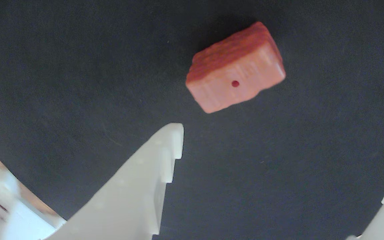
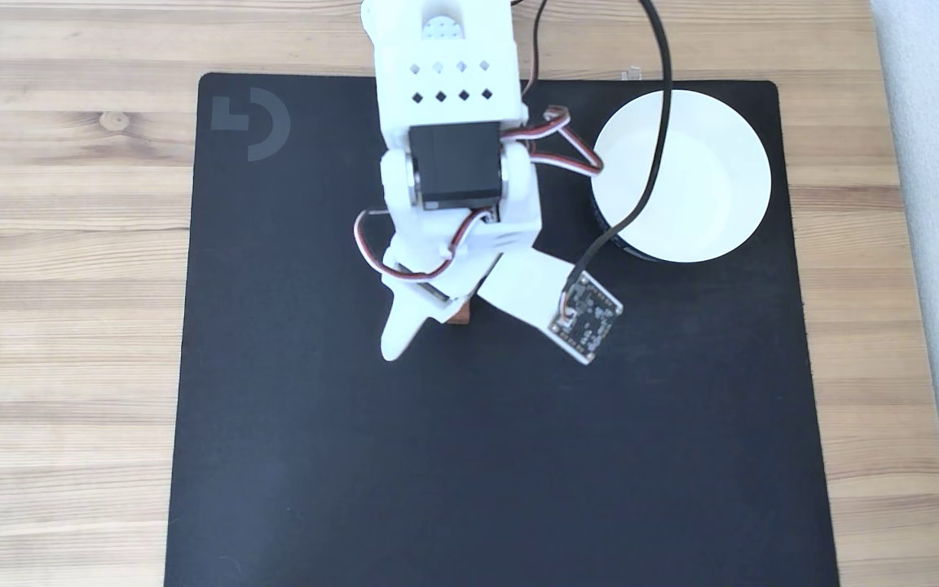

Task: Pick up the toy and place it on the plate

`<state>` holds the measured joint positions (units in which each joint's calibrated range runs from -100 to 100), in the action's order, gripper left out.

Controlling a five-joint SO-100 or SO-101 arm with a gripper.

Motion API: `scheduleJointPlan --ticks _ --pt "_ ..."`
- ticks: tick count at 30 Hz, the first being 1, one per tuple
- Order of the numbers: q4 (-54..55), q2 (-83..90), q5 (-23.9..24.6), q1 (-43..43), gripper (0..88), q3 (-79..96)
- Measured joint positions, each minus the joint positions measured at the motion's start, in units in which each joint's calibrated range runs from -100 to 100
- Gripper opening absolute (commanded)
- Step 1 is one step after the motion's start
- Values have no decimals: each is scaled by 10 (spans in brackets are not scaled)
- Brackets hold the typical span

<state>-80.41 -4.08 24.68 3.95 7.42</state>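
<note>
Black mat (image 2: 437,456) on wooden bench (image 2: 62,244). Gripper (image 1: 288,143) spread wide, empty, short of toy (image 1: 235,68). Risk: closing early nudges the toy further from plate (image 2: 706,175).

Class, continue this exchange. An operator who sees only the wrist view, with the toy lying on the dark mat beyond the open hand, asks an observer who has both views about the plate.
Operator: The toy lies just beyond my open hand. Where is the plate?
Observer: In the fixed view, the plate sits in the upper right corner of the mat, to the right of the arm.
Operator: Is anything in it?
Observer: No, its inside is bare white.
</note>
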Motion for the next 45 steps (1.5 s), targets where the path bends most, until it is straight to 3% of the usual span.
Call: scheduleJointPlan --ticks 10,23,29,45 --pt "8 0 123 0 455 0" --pt "95 0 234 8 456 0" --pt "95 0 258 30 457 0" --pt "80 -22 261 44 458 9"
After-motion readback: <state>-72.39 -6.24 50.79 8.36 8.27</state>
